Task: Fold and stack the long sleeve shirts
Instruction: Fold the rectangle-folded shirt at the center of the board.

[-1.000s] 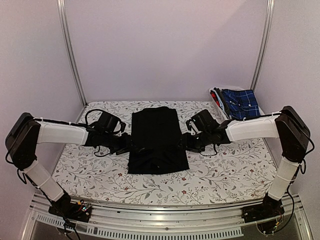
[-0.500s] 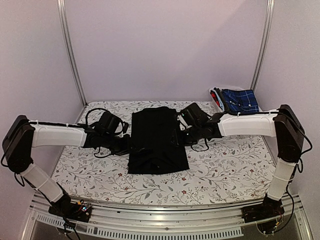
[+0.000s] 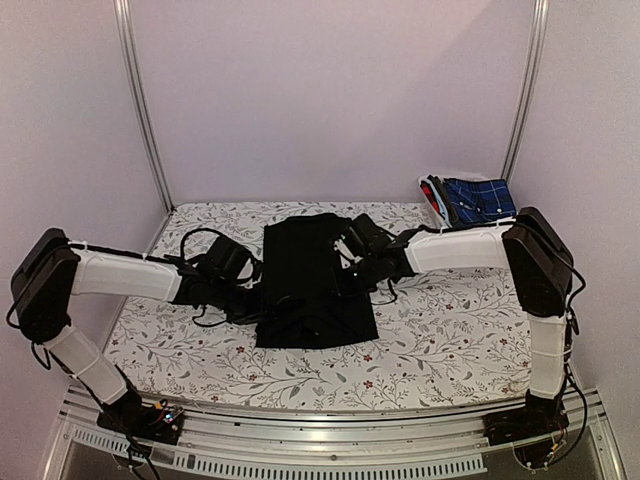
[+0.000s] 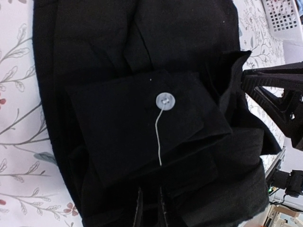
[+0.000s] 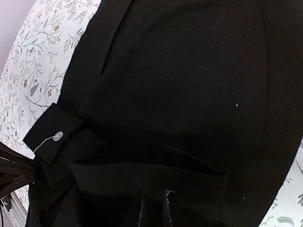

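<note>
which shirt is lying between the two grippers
The black shirt, spread at the middle of the table. The blue plaid shirt sits folded at the far right corner, well off to the side.

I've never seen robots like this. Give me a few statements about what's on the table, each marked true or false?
1. The black shirt lies on a flowered tablecloth. True.
2. The button on its cuff is red. False: it is pale, with a loose thread.
3. A blue checked shirt sits at the far right. True.
4. Only one arm reaches the black shirt. False: the left arm and the right arm both reach it, one from each side.
</note>
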You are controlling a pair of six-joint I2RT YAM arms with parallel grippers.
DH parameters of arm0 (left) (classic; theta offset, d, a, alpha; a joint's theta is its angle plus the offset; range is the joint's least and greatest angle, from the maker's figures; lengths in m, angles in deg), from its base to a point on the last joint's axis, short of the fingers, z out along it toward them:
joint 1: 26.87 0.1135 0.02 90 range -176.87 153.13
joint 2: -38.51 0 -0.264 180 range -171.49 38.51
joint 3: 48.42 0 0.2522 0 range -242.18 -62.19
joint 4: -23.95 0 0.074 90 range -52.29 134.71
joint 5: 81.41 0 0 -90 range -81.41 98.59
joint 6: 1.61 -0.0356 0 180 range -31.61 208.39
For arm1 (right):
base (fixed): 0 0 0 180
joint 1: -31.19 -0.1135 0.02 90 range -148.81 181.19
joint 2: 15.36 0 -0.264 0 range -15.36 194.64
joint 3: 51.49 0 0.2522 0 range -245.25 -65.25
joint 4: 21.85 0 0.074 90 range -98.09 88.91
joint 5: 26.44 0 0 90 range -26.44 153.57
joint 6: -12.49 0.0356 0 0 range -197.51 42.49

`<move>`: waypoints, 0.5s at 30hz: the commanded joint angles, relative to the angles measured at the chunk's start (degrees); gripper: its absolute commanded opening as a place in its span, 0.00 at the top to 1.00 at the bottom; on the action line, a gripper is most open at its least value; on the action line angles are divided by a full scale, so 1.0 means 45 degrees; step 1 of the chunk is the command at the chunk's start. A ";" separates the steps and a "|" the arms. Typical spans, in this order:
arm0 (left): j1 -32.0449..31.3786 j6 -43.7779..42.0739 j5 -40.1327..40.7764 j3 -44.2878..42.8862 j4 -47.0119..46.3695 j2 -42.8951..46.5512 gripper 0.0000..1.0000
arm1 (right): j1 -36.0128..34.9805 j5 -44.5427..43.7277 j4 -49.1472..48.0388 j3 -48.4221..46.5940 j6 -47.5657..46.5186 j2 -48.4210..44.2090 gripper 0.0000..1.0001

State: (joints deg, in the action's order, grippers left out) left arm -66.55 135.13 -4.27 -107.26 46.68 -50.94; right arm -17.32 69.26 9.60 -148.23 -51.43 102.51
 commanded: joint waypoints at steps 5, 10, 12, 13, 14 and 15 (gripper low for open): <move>0.0843 -0.0733 -0.0408 -0.1887 -0.0672 -0.2217 0.89 | -0.0060 0.0014 0.0242 -0.0667 -0.0142 0.0613 0.86; 0.1459 -0.1150 -0.0348 -0.3260 -0.0622 -0.3374 0.87 | -0.0060 -0.0241 0.0306 -0.0620 -0.0181 0.0254 0.81; 0.1628 -0.1215 -0.0442 -0.3573 -0.0620 -0.3832 0.87 | -0.0060 -0.0208 0.0343 -0.0668 -0.0235 0.0242 0.81; 0.1669 -0.1245 -0.0491 -0.3693 -0.0628 -0.4043 0.87 | -0.0062 -0.0152 0.0378 -0.0711 -0.0263 0.0296 0.81; 0.1704 -0.1290 -0.0531 -0.3796 -0.0644 -0.4221 0.87 | -0.0060 -0.0084 0.0374 -0.0751 -0.0268 0.0323 0.81; 0.1742 -0.1318 -0.0583 -0.3877 -0.0643 -0.4414 0.87 | -0.0060 0.0004 0.0366 -0.0783 -0.0279 0.0374 0.81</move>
State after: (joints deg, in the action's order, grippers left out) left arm -59.60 131.06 -5.96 -123.11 44.32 -67.77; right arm -17.34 69.19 10.87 -149.74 -51.89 104.69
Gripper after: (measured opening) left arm 0.126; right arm 0.193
